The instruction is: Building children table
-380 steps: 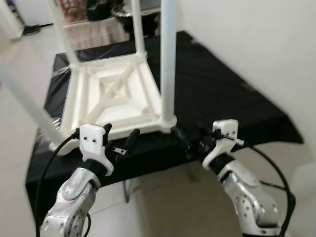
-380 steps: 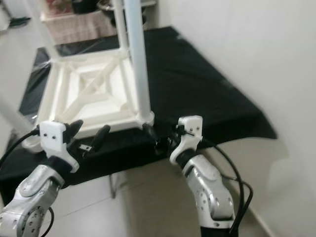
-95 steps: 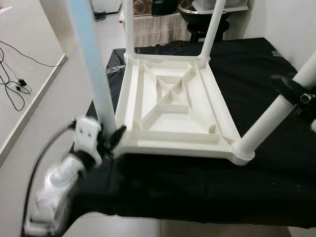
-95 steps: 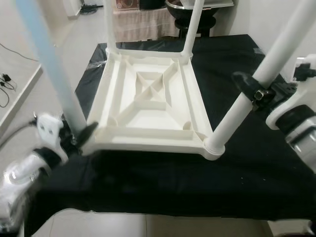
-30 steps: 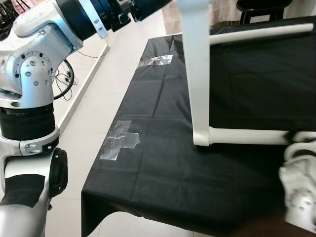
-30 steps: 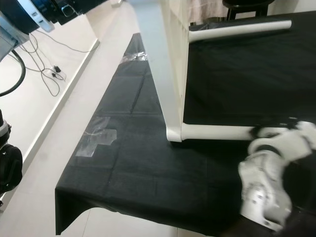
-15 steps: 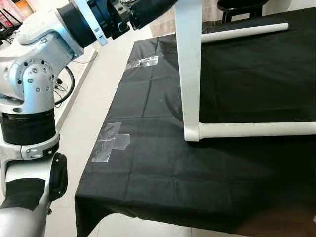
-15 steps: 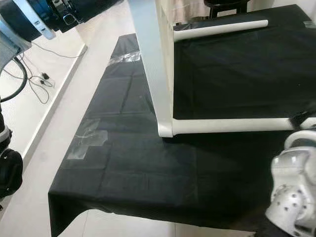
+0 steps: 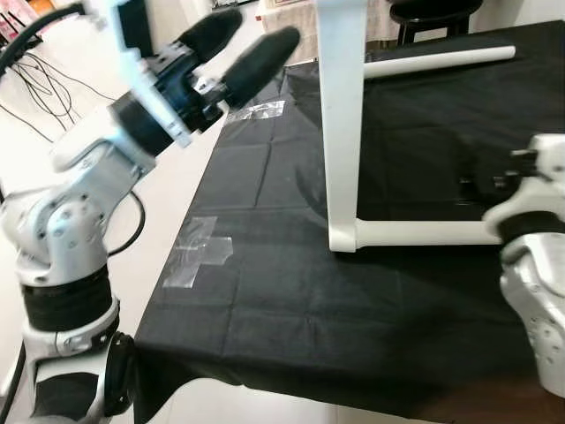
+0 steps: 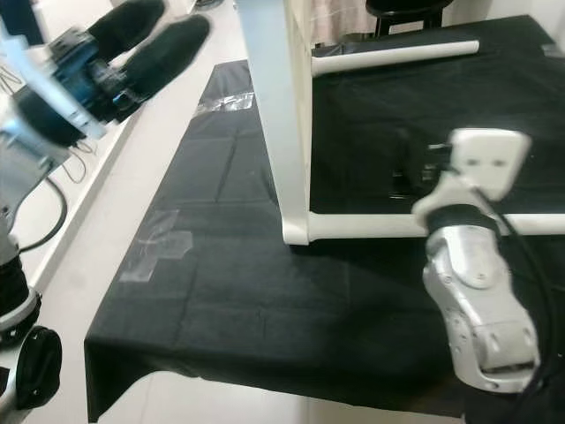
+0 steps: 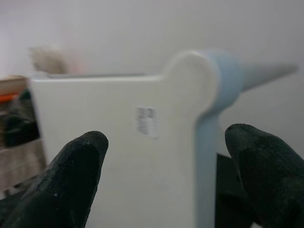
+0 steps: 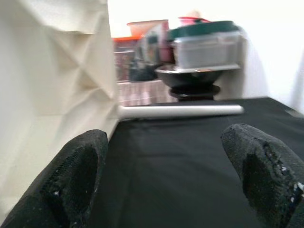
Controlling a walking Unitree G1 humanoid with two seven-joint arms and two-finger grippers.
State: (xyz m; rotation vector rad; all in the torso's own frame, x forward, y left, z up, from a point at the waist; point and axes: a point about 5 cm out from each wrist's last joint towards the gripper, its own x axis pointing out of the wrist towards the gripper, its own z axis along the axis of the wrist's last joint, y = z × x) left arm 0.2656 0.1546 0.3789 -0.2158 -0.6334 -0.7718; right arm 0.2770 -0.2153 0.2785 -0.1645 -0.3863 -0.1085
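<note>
The white children's table point(image 9: 340, 124) stood tipped on its side on the bench point(image 9: 291, 291), which was draped in a black cloth, its top upright and two legs lying level across the cloth. The left claw point(image 9: 237, 49) hung raised in the air just beside the upright tabletop's outer face, its two padded black fingers point(image 11: 71, 171) spread and gripping nothing; past them was the table's rounded corner with a small label. The right claw point(image 12: 166, 175) hung over the cloth on the leg side of the tabletop, well above the nearer leg point(image 10: 371, 226), fingers spread wide and empty. Beyond it lay the far leg point(image 12: 180, 110), then a dark bowl point(image 12: 190, 76) and stacked containers point(image 12: 206, 47). Clear tape patches point(image 9: 199, 252) stuck to the cloth below the left claw.
</note>
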